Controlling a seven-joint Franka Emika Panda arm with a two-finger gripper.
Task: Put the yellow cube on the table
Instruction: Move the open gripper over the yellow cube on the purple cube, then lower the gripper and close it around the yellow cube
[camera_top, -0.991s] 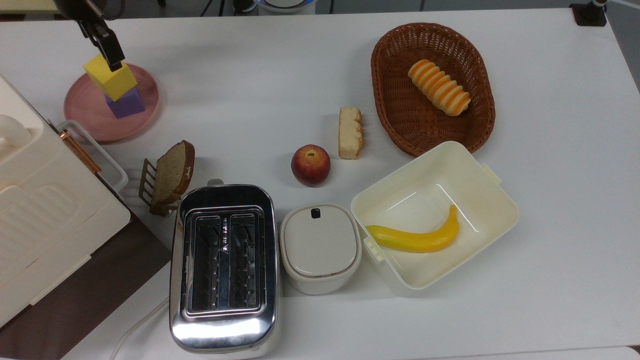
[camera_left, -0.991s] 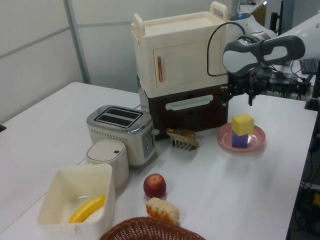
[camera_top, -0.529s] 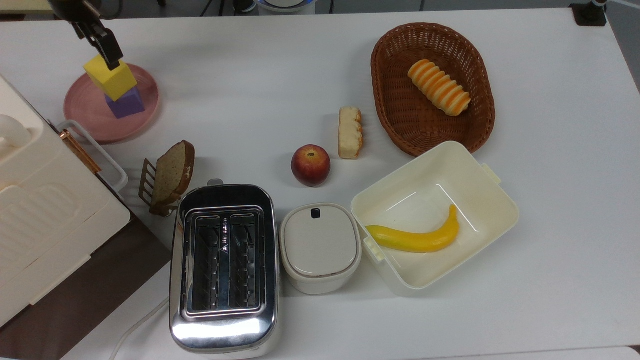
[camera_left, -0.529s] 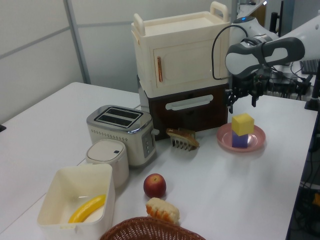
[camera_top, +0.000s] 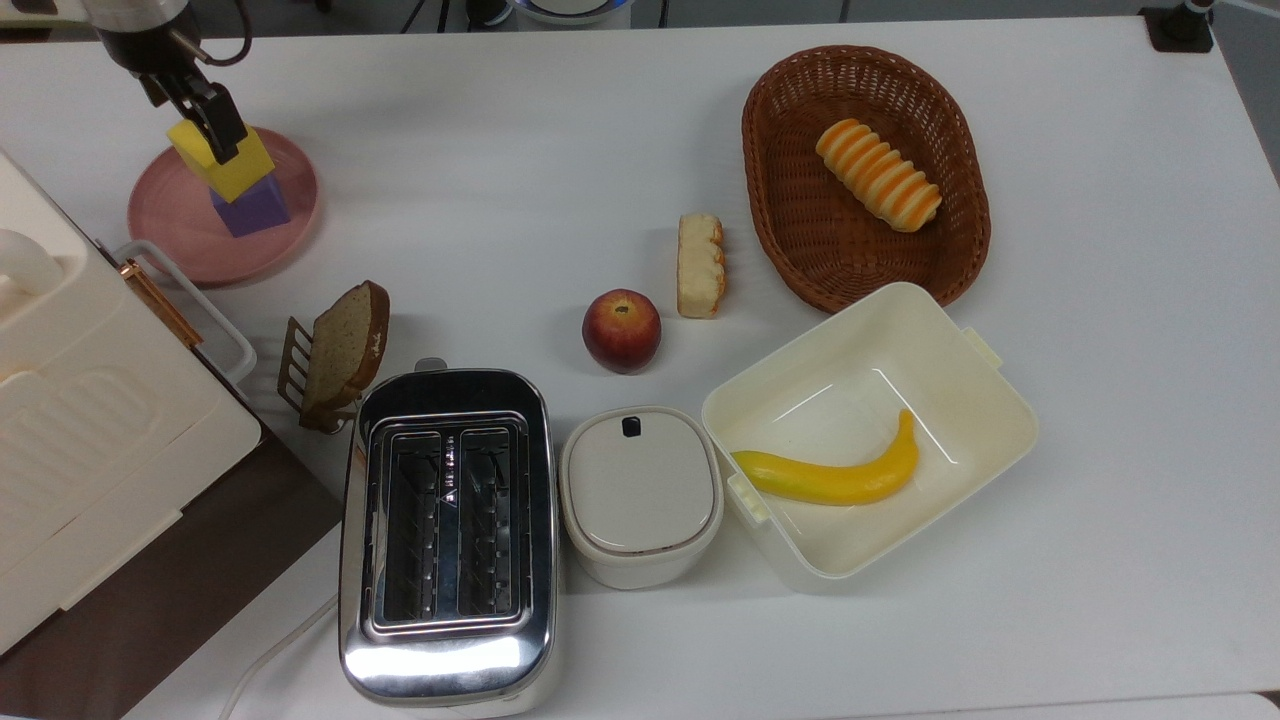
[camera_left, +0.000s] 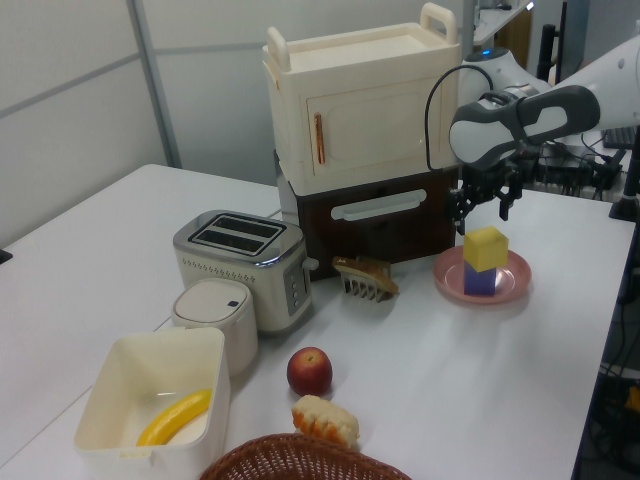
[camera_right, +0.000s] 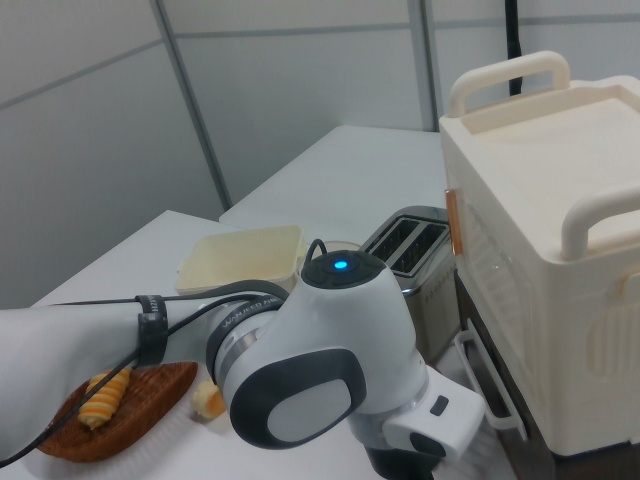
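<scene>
The claw (camera_left: 482, 203), fingers spread, is coming down over the yellow cube (camera_left: 486, 247), which is still sitting on the purple cube (camera_left: 480, 279) on the pink plate (camera_left: 445, 272), not yet on the desk (camera_left: 420, 370); a grasp looks imminent.

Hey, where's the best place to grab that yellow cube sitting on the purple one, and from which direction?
Grip the yellow cube across two opposite flat side faces, coming straight down from above. It sits on the purple cube on the pink plate, so its sides are exposed. The gripper hovers just above it, fingers spread.
</scene>
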